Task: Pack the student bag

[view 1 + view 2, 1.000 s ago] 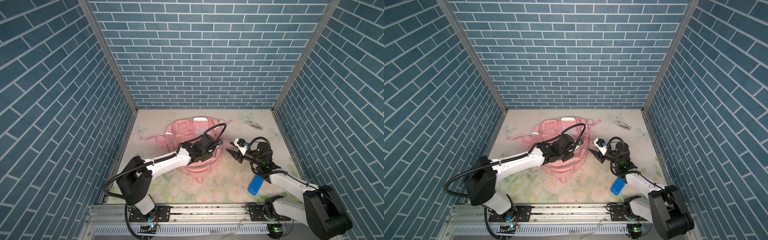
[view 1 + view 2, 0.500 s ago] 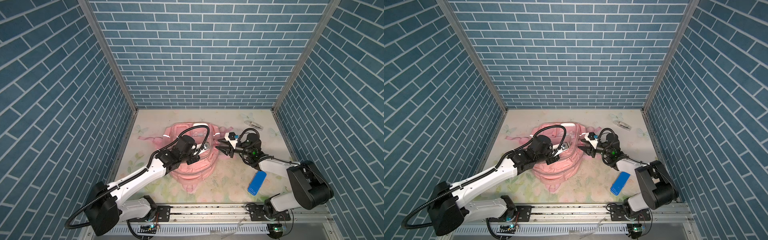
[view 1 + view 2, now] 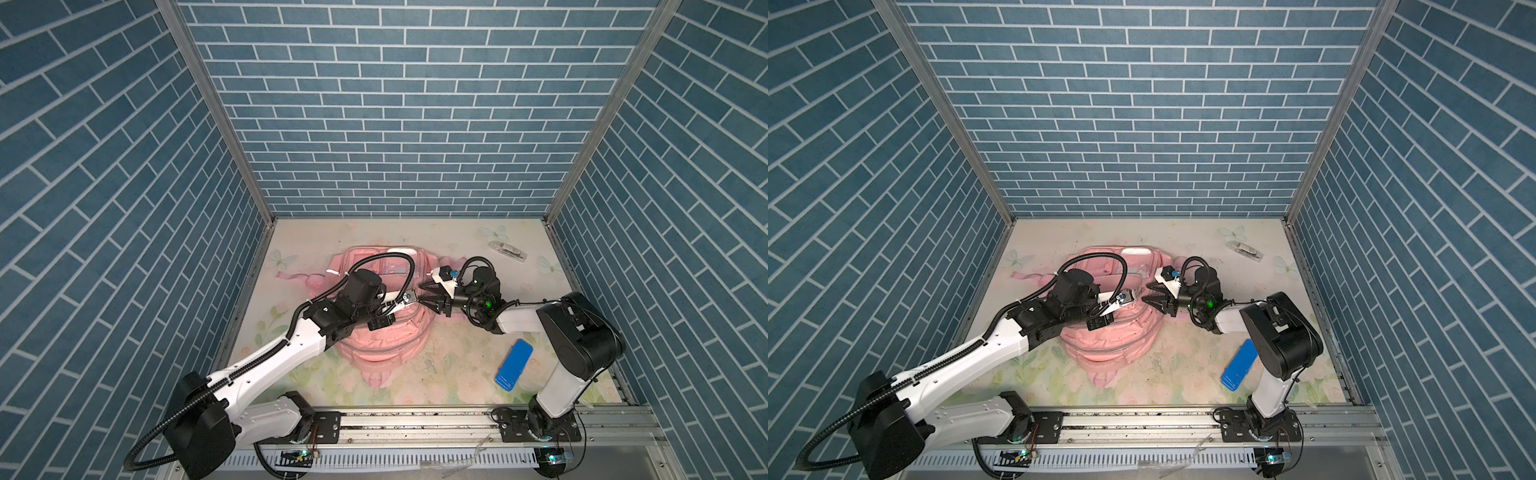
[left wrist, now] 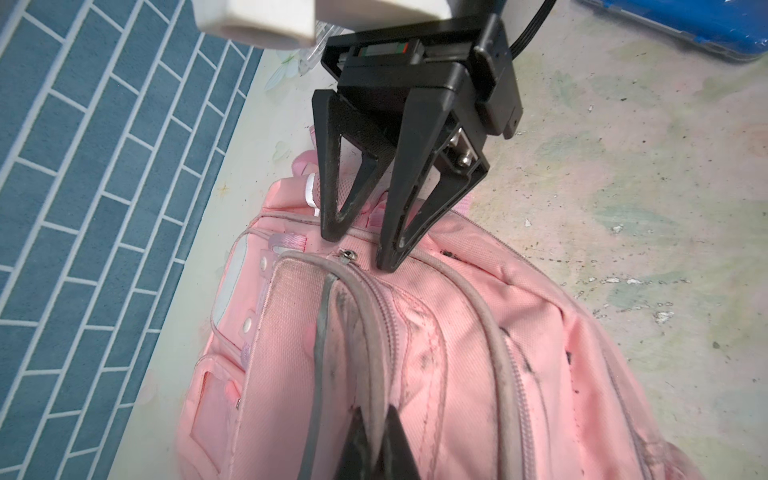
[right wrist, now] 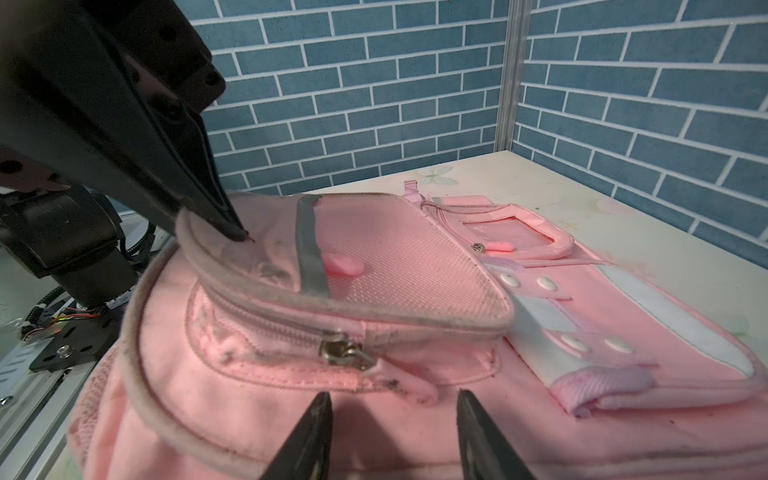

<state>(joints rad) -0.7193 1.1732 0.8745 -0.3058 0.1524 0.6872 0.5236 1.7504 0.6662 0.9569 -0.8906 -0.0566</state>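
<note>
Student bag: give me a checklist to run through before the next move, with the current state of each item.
1. Hold: left end effector shut on the student bag's pocket rim: ok.
2. Readiness: right end effector open: ok.
3. Aim: zipper pull sits just ahead of the right end effector's gap, not yet gripped: ok.
4. Pocket unzipped: not ok, the zip looks closed.
5. Packing: blue case lies outside the bag: not ok.
6. Packing: clear packet lies outside the bag: not ok.
</note>
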